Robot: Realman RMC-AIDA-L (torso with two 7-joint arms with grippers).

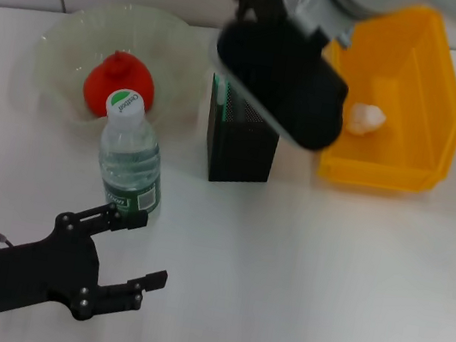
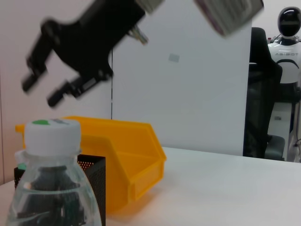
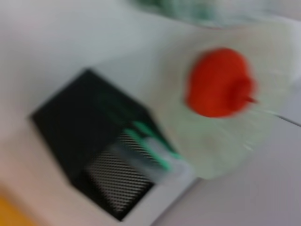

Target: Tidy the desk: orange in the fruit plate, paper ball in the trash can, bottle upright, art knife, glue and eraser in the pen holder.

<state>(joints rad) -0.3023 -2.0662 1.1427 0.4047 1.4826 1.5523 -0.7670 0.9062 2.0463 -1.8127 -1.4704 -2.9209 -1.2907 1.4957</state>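
The orange (image 1: 119, 80) lies in the glass fruit plate (image 1: 65, 45). The water bottle (image 1: 130, 156) stands upright with its white cap on, in front of the plate. The black mesh pen holder (image 1: 241, 143) holds a green and white item (image 3: 155, 150). The paper ball (image 1: 364, 116) lies in the yellow bin (image 1: 384, 174). My left gripper (image 1: 148, 249) is open and empty, low over the table just in front of the bottle. My right gripper (image 2: 41, 92) is open and empty, raised above the pen holder. The other small items are hidden.
The right arm's black wrist (image 1: 281, 84) covers part of the pen holder and the bin's near corner in the head view. Bare white table (image 1: 323, 282) stretches across the front and right. A wall panel and an office chair (image 2: 263, 94) stand beyond the table.
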